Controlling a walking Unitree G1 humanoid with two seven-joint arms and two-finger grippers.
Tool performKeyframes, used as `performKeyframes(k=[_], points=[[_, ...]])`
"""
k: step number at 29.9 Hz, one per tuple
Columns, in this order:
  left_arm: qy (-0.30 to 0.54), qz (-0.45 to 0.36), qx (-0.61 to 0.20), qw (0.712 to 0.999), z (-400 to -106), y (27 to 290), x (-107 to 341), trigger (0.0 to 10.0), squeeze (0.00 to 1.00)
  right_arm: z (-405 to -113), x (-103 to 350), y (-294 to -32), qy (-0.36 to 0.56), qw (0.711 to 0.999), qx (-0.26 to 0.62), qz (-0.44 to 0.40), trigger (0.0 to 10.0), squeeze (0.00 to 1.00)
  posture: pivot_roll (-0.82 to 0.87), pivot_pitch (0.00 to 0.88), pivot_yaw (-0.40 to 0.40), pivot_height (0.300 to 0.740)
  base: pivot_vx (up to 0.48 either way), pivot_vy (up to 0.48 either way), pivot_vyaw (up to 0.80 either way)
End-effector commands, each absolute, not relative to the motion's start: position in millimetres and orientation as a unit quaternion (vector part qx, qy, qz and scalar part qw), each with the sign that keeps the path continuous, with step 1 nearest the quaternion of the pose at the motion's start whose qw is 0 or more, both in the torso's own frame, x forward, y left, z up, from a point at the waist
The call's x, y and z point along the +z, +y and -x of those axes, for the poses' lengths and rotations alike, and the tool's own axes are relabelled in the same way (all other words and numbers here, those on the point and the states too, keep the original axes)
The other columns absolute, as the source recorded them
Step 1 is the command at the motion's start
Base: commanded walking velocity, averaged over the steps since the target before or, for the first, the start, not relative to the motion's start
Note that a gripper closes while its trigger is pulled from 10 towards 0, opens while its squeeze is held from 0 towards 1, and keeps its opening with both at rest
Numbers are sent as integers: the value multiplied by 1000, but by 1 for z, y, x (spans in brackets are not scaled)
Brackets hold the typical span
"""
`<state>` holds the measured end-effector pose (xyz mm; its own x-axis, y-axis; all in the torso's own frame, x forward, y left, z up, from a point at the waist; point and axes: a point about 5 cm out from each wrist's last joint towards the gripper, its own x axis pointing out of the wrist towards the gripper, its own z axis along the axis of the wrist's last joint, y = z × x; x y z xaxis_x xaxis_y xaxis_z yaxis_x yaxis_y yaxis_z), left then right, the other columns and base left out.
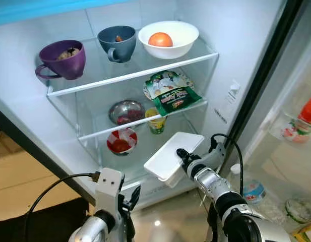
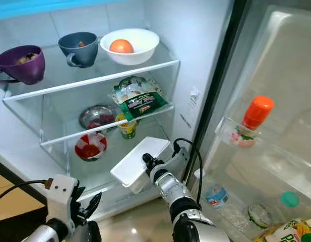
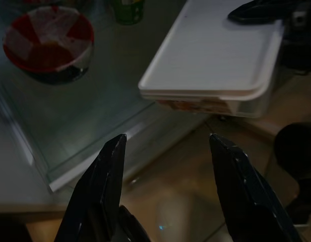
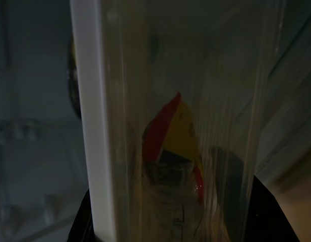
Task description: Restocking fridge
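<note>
A clear food container with a white lid [image 1: 173,156] hangs in front of the fridge's lowest shelf, tilted, with my right gripper [image 1: 184,155] shut on its near end. Through its wall in the right wrist view I see red and yellow food [image 4: 173,146]. My left gripper [image 3: 168,166] is open, low in front of the fridge, below and left of the container [image 3: 221,55]. Its body [image 1: 111,194] shows at the bottom left of the left eye view.
The top shelf holds a purple mug [image 1: 62,59], a grey mug [image 1: 116,43] and a white bowl with an orange [image 1: 168,38]. Below are green snack bags [image 1: 170,93], a steel bowl [image 1: 126,112], a small cup [image 1: 156,121] and a red-white bowl [image 1: 121,141]. The door rack [image 2: 256,151] holds an orange-capped bottle [image 2: 253,118].
</note>
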<state>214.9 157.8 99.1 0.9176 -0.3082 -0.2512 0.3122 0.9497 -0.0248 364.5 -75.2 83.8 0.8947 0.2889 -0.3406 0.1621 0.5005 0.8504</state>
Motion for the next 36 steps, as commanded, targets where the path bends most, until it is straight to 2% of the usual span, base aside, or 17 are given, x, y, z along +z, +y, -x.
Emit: performKeyframes(k=[1, 11, 12, 14, 15, 16, 22, 23, 24, 29, 36], points=[[142, -14, -162, 976, -208, 160, 98, 10000, 0, -364, 91, -50, 234, 822, 56, -517, 10000, 0, 210, 341, 35, 497, 0, 0, 0], [161, -3, -163, 973, -184, 152, 104, 10000, 0, -376, 114, -45, 193, 798, 38, -570, 10000, 0, 254, 394, 26, 497, 0, 0, 0], [163, -2, -161, 973, -182, 152, 105, 10000, 0, -377, 116, -45, 191, 798, 34, -571, 10000, 149, 258, 397, 23, 497, 0, 0, 0], [166, 0, -155, 974, -180, 151, 106, 10000, 0, -380, 120, -45, 186, 797, 29, -574, 10000, 851, 269, 402, 16, 497, 0, 0, 0], [166, 0, -155, 974, -180, 151, 106, 10000, 0, -380, 120, -45, 186, 797, 29, -574, 10000, 851, 269, 402, 16, 497, 0, 0, 0], [166, 0, -151, 975, -180, 151, 107, 10000, 0, -381, 123, -44, 182, 795, 30, -578, 10000, 1000, 274, 403, 13, 497, 0, 0, 0], [168, 1, -141, 976, -178, 151, 108, 10000, 0, -387, 137, -45, 154, 786, 35, -597, 10000, 1000, 284, 404, 8, 497, 0, 0, 0], [169, 2, -140, 976, -176, 149, 108, 10000, 0, -390, 145, -44, 141, 787, 47, -599, 10000, 655, 287, 397, -1, 497, 0, 0, 0], [171, 2, -139, 975, -175, 148, 108, 10000, 0, -391, 149, -44, 136, 790, 57, -596, 10000, 0, 282, 395, -5, 497, 0, 0, 0], [174, 3, -137, 975, -175, 146, 107, 10000, 0, -389, 142, -43, 152, 814, 63, -557, 10000, 0, 265, 390, -9, 497, 0, 0, 0], [173, 1, -140, 975, -182, 145, 106, 10000, 0, -376, 105, -64, 187, 867, 30, -461, 10000, 0, 225, 363, -8, 497, 0, 0, 0]])
